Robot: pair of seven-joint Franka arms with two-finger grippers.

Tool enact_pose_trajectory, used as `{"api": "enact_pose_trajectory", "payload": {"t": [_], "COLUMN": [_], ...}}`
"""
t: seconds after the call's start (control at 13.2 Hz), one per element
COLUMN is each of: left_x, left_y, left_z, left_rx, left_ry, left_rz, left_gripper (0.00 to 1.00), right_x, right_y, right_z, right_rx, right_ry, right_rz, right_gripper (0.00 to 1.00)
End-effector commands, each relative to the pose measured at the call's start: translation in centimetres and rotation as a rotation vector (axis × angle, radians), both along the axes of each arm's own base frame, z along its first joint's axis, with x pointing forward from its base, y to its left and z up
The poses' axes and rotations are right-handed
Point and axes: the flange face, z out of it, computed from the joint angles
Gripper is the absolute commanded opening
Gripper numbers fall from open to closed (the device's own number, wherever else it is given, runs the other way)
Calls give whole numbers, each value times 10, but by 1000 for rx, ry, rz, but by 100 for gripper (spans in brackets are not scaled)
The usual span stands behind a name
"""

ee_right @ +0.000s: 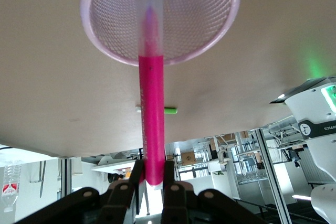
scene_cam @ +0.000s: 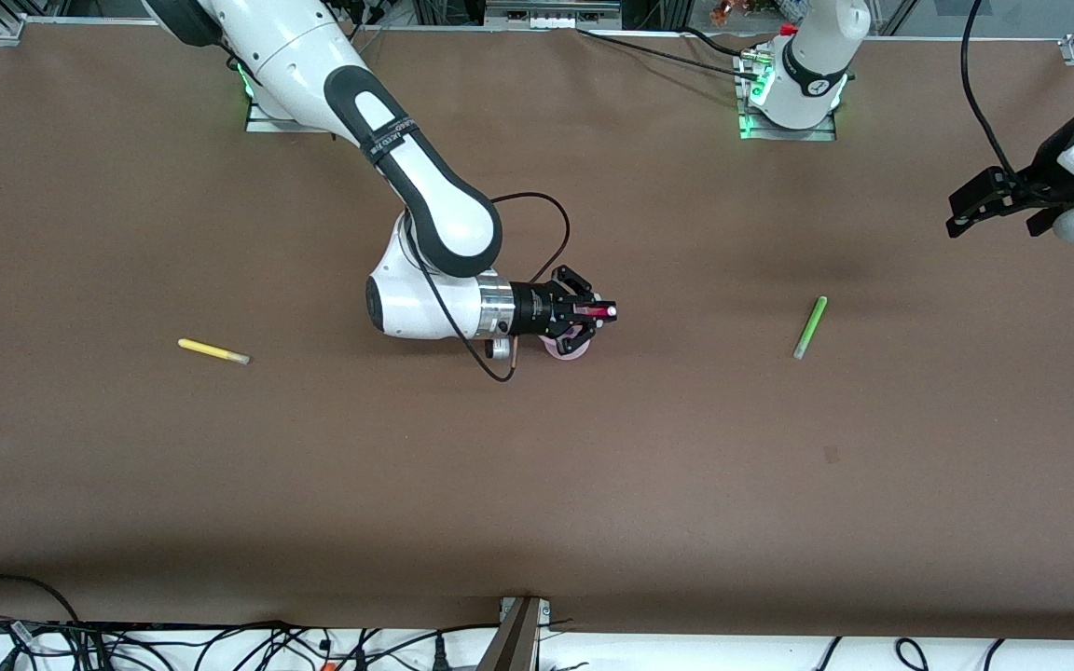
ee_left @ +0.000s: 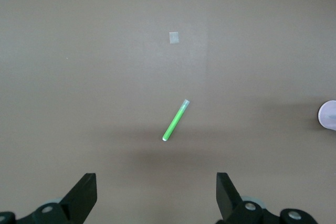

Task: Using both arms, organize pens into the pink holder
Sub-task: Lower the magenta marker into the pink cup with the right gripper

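Brown table (scene_cam: 313, 466). Right gripper (scene_cam: 604, 311) clamps pink pen (ee_right: 152, 124), tip inside holder (ee_right: 210, 24). Left gripper (ee_left: 157, 195) hangs spread, green pen (ee_left: 175, 120) below its fingers.

We saw the yellow pen (scene_cam: 213, 351) flat at front view's mid-left and the green pen (scene_cam: 810, 327) flat, slanted, at mid-right, well apart. The magenta pen (ee_right: 152, 114) ran up the right wrist view's center, pale cap end over the pink holder (ee_right: 210, 30), a mesh-walled cup mid-frame in front view.
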Motion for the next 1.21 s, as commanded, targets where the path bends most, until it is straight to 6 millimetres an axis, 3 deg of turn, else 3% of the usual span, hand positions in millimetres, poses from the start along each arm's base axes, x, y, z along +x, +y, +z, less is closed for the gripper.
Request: {"api": "enact_pose_trajectory", "payload": {"t": [0.0, 0.76, 0.99, 1.14], "left_x": [-1, -1, -1, -1], "left_y": [-8, -2, -1, 0], "left_z": [6, 7, 6, 6], "left_rx": [19, 22, 20, 20], "left_ry": [0, -1, 0, 0], "left_rz": [11, 22, 25, 27], "left_gripper": [100, 100, 100, 100], "right_x": [-7, -7, -5, -4], "right_y": [3, -6, -9, -10], "right_z": [-2, -19, -25, -25], "right_rx": [32, 45, 46, 45], "right_ry": [-14, -56, -70, -72], "right_rz": [3, 27, 34, 32], "right_gripper": [7, 13, 34, 62]}}
